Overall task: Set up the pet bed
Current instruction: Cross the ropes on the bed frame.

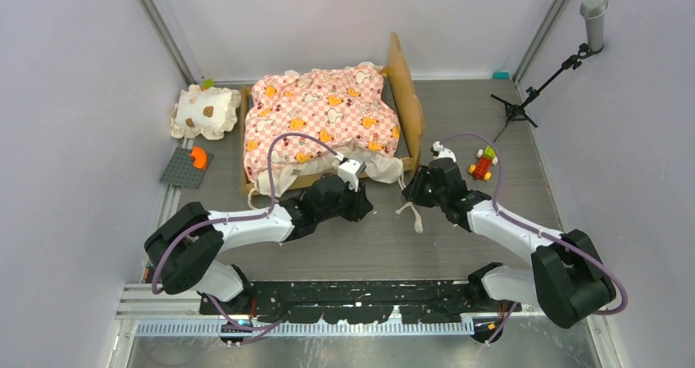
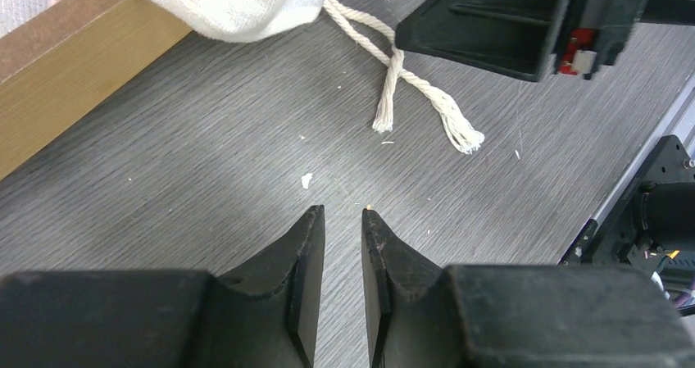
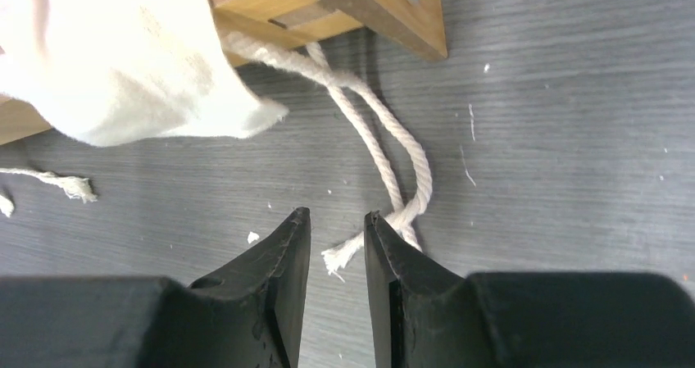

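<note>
Top external view, reading from the left: a spotted cream pillow [image 1: 205,111] lies on the table at about 10 o'clock, just beside the bed and not on it. A grey plate [image 1: 185,169] with an orange piece sits below it.

At 12 o'clock stands the pet bed [image 1: 328,122], with its wavy headboard [image 1: 406,89] upright on the 3 o'clock side. The pink checkered mattress [image 1: 320,106] is inside the frame but rumpled. Its cream ruffle [image 1: 381,168] spills over the rail at 6 o'clock.

The left gripper [image 1: 366,208] hovers low over bare table just in front of that rail. Its wrist camera shows the jaws a narrow slit apart with nothing between them. A pale cord [image 1: 412,215] trails loose on the table between the two arms.

The right gripper [image 1: 410,192] sits at the frame's 5 o'clock corner with its jaws likewise barely parted. The cord's frayed end lies in the gap, apparently resting on the table rather than pinched.

A small toy [image 1: 483,165] and a microphone stand [image 1: 537,89] sit further toward 2 o'clock.

I would call the job partly done. The mattress is in place, but the smoothing, the tucking of ruffle and cords, and probably the placing of the pillow all remain.
</note>
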Motion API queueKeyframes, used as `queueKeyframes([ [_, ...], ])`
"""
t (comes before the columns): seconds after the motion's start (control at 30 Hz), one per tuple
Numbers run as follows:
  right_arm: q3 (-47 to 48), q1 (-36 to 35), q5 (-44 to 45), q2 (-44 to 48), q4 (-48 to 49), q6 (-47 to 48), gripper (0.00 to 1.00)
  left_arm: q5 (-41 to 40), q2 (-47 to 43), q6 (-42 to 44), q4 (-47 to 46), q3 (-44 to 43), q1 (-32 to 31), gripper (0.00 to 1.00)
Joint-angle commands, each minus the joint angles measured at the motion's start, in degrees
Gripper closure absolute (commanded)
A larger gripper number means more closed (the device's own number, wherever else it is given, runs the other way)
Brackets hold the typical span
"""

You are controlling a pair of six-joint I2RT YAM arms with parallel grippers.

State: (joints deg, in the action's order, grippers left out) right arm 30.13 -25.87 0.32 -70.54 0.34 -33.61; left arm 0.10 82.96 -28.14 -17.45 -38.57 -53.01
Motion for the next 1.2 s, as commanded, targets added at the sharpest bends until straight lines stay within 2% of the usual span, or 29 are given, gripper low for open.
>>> queueKeyframes([
  [0.0,1.01,-0.28,0.47,4.34,-7.12,-5.32,0.64,0.38,0.76,-0.50,-3.72,-1.92,0.10,0.76],
  [0.17,-0.88,-0.77,-1.76,6.24,-9.60,-13.00,0.65,0.35,0.63,-0.49,-3.67,-1.69,0.10,0.77],
  [0.4,-1.43,-4.60,4.65,3.24,-8.07,-19.52,0.62,0.36,0.03,-0.34,-3.55,-1.22,0.11,0.78],
  [0.87,2.01,-8.72,11.97,-6.75,-10.44,-19.82,0.59,0.28,-2.66,-0.11,-4.16,1.22,0.10,0.78],
  [1.17,2.86,-9.27,17.02,-7.64,-10.76,-20.70,0.58,-1.20,-4.37,-0.05,-4.34,2.57,0.10,0.78],
])
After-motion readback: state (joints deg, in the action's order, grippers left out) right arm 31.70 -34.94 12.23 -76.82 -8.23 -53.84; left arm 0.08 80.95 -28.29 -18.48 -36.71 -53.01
